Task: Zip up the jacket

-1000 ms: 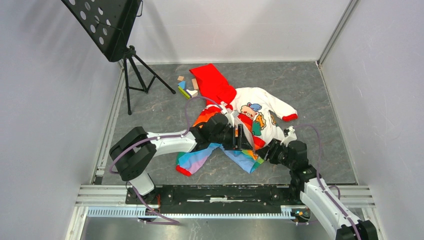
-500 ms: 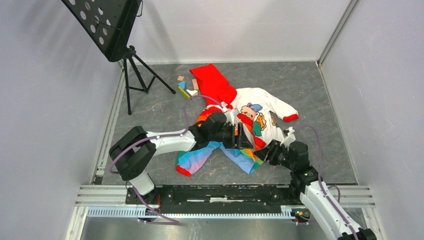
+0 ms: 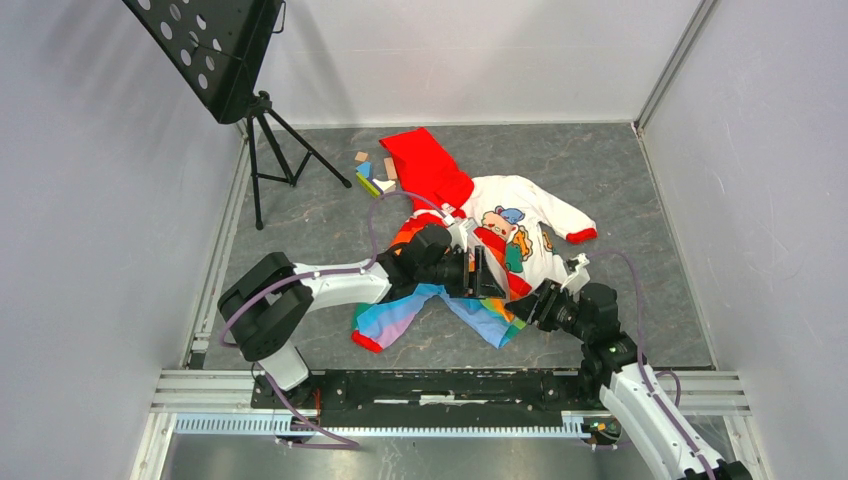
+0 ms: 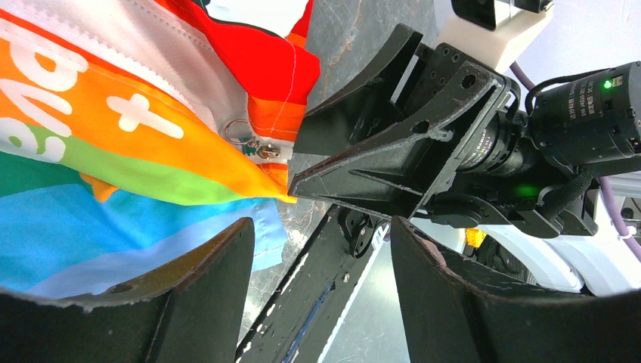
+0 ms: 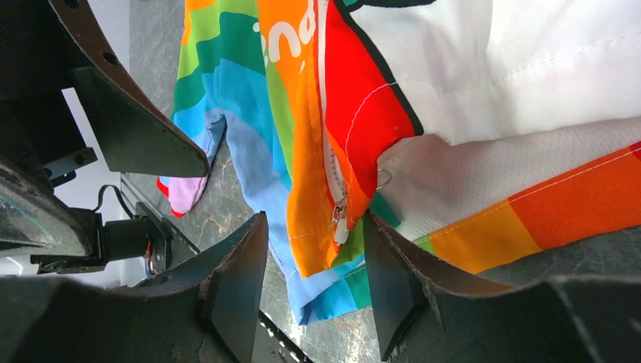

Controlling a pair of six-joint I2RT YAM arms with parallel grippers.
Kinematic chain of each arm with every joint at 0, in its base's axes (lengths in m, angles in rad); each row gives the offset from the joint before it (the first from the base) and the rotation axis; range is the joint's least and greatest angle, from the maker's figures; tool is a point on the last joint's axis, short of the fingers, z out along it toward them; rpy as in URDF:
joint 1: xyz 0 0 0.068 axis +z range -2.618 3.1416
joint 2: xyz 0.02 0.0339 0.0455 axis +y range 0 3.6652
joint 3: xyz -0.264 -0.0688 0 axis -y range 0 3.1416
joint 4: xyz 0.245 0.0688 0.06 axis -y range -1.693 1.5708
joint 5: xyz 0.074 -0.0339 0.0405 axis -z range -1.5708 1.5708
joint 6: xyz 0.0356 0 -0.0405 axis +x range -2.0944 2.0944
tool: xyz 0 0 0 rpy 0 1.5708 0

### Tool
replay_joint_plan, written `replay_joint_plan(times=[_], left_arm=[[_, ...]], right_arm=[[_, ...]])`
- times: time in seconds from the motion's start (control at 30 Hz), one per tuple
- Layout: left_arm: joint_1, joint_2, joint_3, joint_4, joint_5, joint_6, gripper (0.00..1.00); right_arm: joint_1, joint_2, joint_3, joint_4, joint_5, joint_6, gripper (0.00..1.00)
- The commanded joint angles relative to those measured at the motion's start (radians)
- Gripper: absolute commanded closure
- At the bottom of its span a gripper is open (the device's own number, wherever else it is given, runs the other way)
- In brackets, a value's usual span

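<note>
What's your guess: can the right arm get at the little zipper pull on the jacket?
Probably yes. The right gripper is open, and the zipper pull lies uncovered between its jaws at the bottom edge of the jacket. The left gripper stands off to one side.

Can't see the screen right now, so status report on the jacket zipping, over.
Left gripper and right gripper both open, jaws empty, by the hem. Jacket lying rumpled, zipper slider low near the hem. Blocks beside the hood, off the zipper.
</note>
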Motion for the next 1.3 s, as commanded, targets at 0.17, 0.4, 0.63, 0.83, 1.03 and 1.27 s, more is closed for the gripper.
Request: replay_joint_plan(times=[0.17, 0.4, 0.63, 0.83, 1.03, 1.27], left_arm=[[0.009, -0.018, 0.001, 0.043, 0.027, 0.001, 0.28], [0.011, -0.025, 0.007, 0.043, 0.029, -0.002, 0.28], [0.011, -0.014, 0.061, 0.023, 0.060, 0.019, 0.32], [0.011, 0.045, 0.184, -0.065, 0.102, 0.088, 0.47], [0.012, 0.113, 0.266, -0.098, 0.145, 0.127, 0.58], [0.027, 0.227, 0.317, -0.056, 0.282, 0.163, 0.67]], right_arm=[[0.000, 0.010, -0.071, -0.190, -0.078, -0.058, 0.49], [0.000, 0.013, -0.078, -0.194, -0.061, -0.074, 0.54], [0.000, 0.045, -0.103, -0.157, -0.066, -0.077, 0.67], [0.000, 0.060, -0.114, -0.147, -0.068, -0.089, 0.74], [0.000, 0.064, -0.126, -0.138, -0.029, -0.111, 1.00], [0.000, 0.035, -0.106, -0.152, 0.058, -0.206, 1.00]])
